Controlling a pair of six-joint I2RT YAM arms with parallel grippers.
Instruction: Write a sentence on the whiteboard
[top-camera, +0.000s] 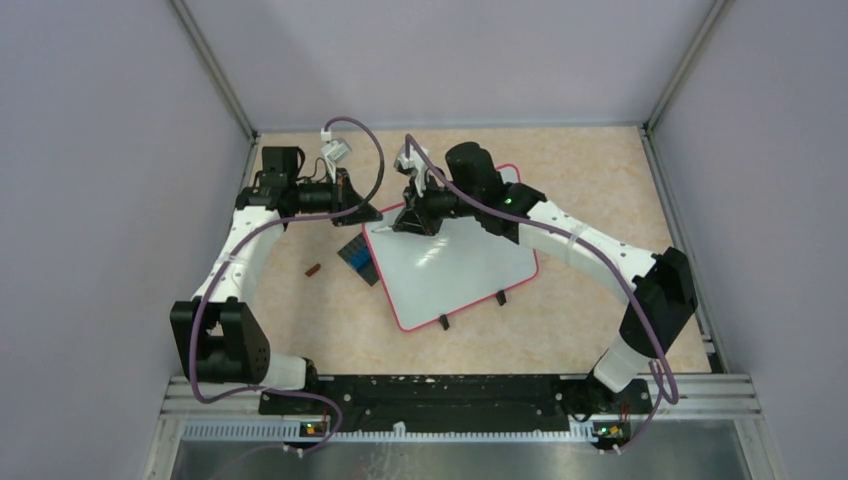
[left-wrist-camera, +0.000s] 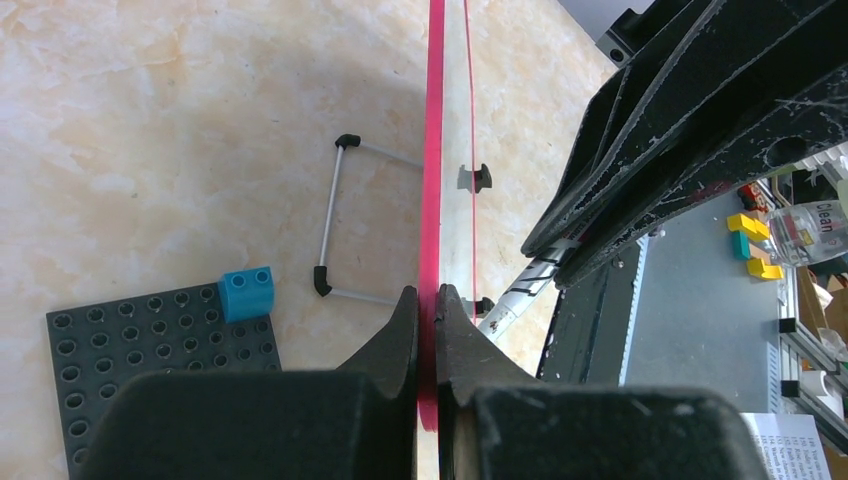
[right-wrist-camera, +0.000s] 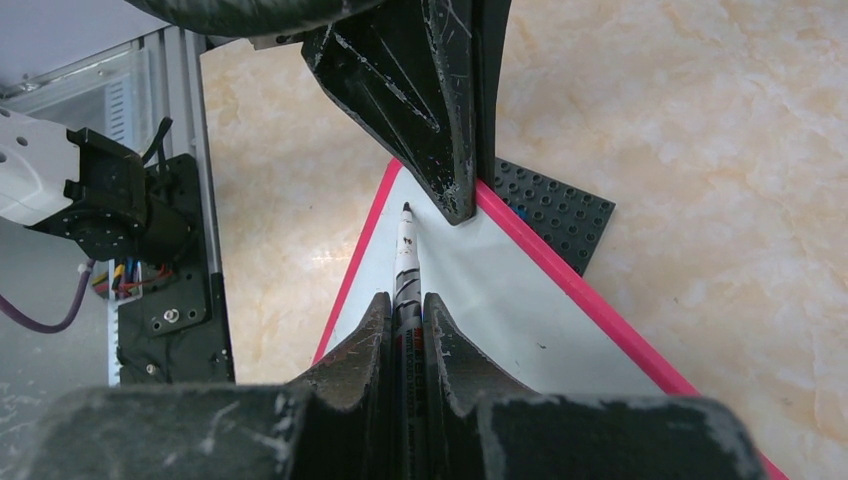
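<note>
The whiteboard (top-camera: 465, 270), white with a thin pink frame, lies tilted mid-table. My left gripper (left-wrist-camera: 428, 292) is shut on its pink edge (left-wrist-camera: 432, 150), seen edge-on in the left wrist view; from above this gripper (top-camera: 368, 212) sits at the board's far left corner. My right gripper (right-wrist-camera: 405, 297) is shut on a white marker (right-wrist-camera: 407, 265) whose dark tip (right-wrist-camera: 406, 208) points at that same corner, just short of the left gripper's finger (right-wrist-camera: 445, 130). From above, the right gripper (top-camera: 408, 222) hangs over the corner. No sentence is written yet; the board face (right-wrist-camera: 500, 320) that shows is blank.
A dark studded baseplate (left-wrist-camera: 160, 370) carrying a blue brick (left-wrist-camera: 247, 293) lies beside the board's left edge, also seen from above (top-camera: 358, 260). The board's wire stand (left-wrist-camera: 335, 215) rests on the table. A small brown piece (top-camera: 313, 269) lies to the left. Walls enclose the table.
</note>
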